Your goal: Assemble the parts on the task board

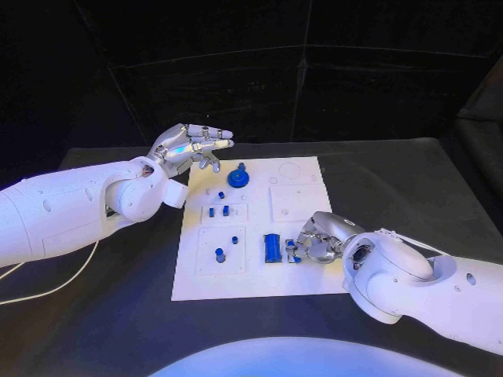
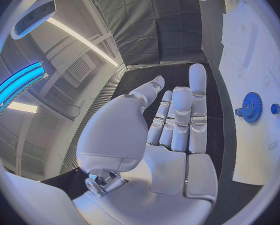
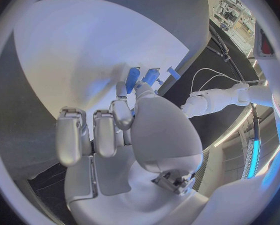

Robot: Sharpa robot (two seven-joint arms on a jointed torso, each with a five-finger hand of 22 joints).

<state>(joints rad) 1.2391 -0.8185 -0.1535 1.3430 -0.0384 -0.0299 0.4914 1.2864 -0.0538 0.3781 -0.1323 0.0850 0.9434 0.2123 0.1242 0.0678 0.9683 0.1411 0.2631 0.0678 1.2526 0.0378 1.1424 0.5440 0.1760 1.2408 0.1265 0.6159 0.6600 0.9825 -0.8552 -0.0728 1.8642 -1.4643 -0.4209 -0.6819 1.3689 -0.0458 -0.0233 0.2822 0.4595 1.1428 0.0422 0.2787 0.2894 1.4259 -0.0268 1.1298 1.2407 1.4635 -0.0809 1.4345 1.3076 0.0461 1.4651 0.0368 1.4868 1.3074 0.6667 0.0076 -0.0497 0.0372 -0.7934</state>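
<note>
Head view is showing the white task board [image 1: 302, 208] lying mid-tabletop [image 1: 433, 181], with a blue gear [image 1: 239, 177] standing near its far left corner and small blue parts [image 1: 273, 248] sitting toward its near side. The left hand [image 1: 190, 145] is hovering past the board's far left corner, fingers apart and holding nothing. The right hand [image 1: 318, 238] is raised over the board near the blue parts, fingers closed, most likely gripping one.

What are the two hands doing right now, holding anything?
Left hand: open, fingers apart, holding nothing, raised beside the white task board.
Right hand: raised over the board at a small blue rectangular part, most likely gripping it.
</note>
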